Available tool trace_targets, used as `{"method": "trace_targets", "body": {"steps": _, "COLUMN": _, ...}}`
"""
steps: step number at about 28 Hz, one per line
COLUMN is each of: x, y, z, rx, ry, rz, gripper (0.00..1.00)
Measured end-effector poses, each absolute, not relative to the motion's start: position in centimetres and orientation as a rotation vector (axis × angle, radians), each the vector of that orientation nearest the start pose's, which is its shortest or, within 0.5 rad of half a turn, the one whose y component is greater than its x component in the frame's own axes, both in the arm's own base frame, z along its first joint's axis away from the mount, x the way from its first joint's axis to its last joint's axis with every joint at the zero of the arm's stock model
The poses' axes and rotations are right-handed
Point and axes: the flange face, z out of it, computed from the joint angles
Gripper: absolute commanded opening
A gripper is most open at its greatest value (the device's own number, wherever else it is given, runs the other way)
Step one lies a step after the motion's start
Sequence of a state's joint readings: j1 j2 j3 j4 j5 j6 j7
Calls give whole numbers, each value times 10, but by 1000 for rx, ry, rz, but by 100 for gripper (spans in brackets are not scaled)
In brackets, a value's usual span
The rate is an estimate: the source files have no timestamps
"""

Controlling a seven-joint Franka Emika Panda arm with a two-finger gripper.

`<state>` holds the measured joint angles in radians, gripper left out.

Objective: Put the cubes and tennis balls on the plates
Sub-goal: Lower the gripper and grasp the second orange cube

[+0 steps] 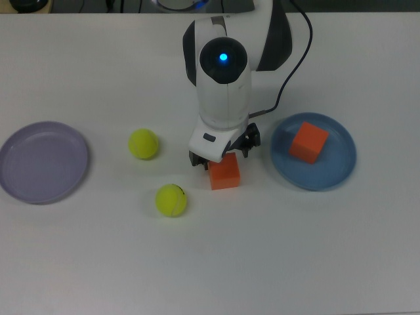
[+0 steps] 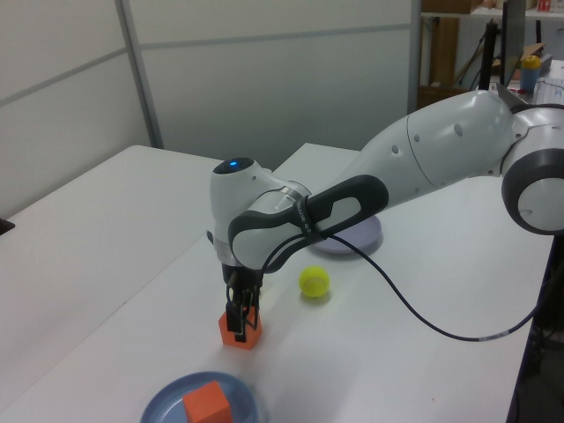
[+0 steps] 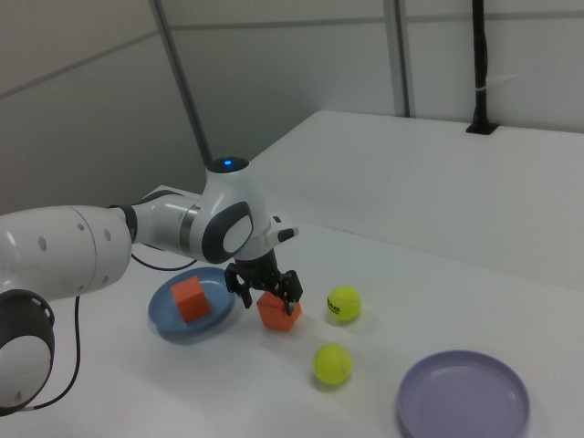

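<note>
One orange cube (image 1: 225, 176) sits at mid-table between my gripper's (image 1: 223, 164) fingers, which are open; the same cube (image 2: 250, 336) and gripper (image 2: 237, 321) show in the left view, and the cube (image 3: 276, 316) and gripper (image 3: 269, 294) in the right view. The other orange cube (image 1: 308, 142) lies on the blue plate (image 1: 331, 174). Two tennis balls (image 1: 144, 144) (image 1: 171, 200) rest on the table toward the top view's left. The lavender plate (image 1: 42, 161) at the top view's far left holds nothing.
The arm's white body and black cable (image 1: 289, 72) reach in from the top view's upper edge. The white table (image 1: 262, 262) carries nothing else. In the left view the arm hides part of the lavender plate (image 2: 361, 242).
</note>
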<state>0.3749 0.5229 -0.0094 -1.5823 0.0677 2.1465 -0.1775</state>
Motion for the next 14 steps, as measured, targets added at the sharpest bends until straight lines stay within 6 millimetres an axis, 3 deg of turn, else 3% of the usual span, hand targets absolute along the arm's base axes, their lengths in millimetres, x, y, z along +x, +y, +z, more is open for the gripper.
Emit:
{"method": "trace_targets", "body": {"steps": 10, "x": 653, "y": 255, "z": 345, "rx": -2975, "ry": -790, "rz": -165, "gripper": 100}}
{"method": "trace_targets", "body": {"steps": 12, "x": 654, "y": 257, "z": 346, "rx": -2972, "ry": -792, "rz": -184, "gripper": 89}}
{"method": "trace_targets", "body": {"steps": 14, "x": 654, "y": 258, "z": 346, "rx": -2971, "ry": -794, "rz": -186, "gripper": 66}}
